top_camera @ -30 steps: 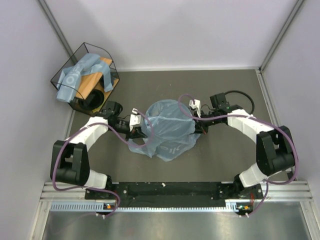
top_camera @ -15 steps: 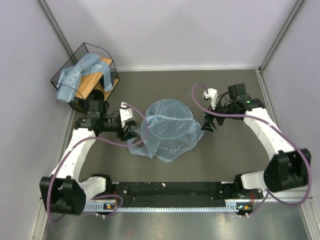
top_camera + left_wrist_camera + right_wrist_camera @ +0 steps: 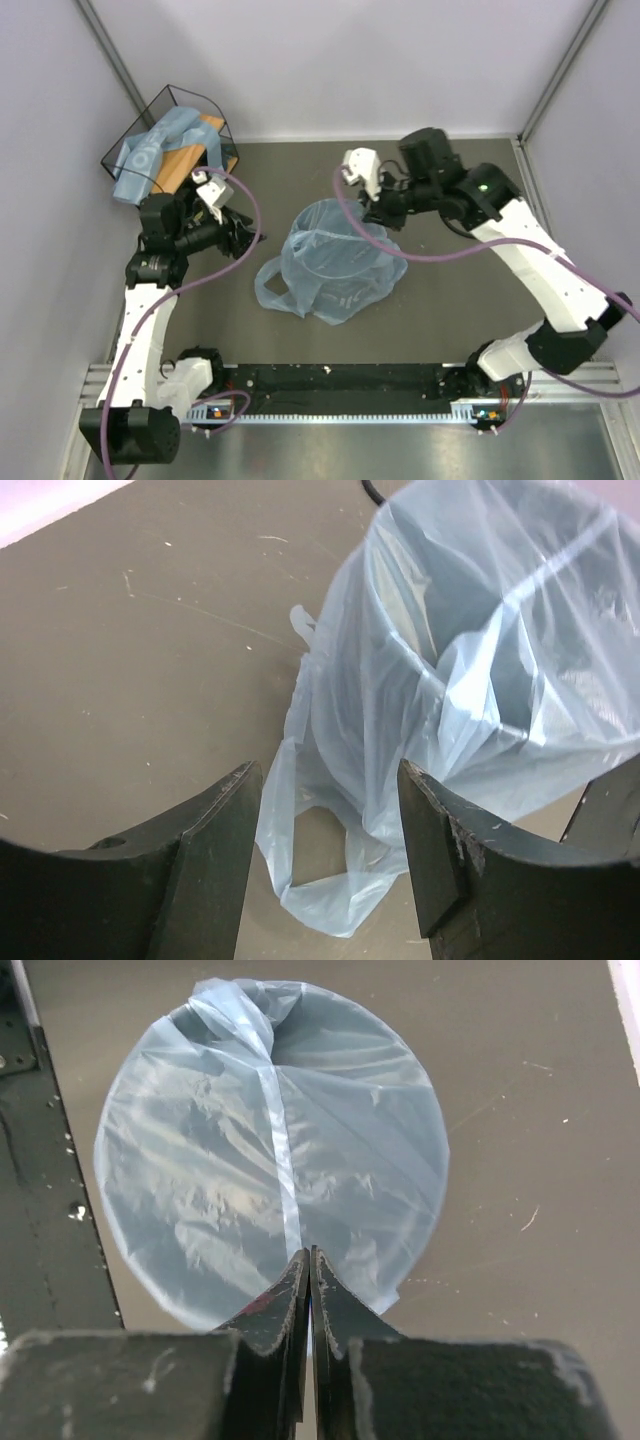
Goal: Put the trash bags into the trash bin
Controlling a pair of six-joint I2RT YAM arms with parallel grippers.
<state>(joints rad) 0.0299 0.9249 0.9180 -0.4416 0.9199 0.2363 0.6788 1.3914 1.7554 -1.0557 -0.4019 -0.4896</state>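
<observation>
A light-blue trash bag (image 3: 335,265) is draped over the trash bin (image 3: 405,605), which shows only as a darker round shape through the film. The film stretches across the opening (image 3: 270,1150), and a loose handle loop (image 3: 330,880) lies on the table at the bin's front left. My left gripper (image 3: 250,240) (image 3: 328,770) stands open a short way left of the bag, holding nothing. My right gripper (image 3: 375,213) (image 3: 308,1252) is shut and points down over the far rim. No film shows pinched between its fingers.
A black wire basket (image 3: 215,120) with a wooden base stands at the back left corner and holds more rolled blue bags (image 3: 150,150). Walls close in the table on the left, back and right. A black rail (image 3: 340,378) runs along the near edge.
My left arm has drawn back to the left, away from the bag, its jaws open. My right arm has swung in over the bin's far rim, and its jaws are shut.
</observation>
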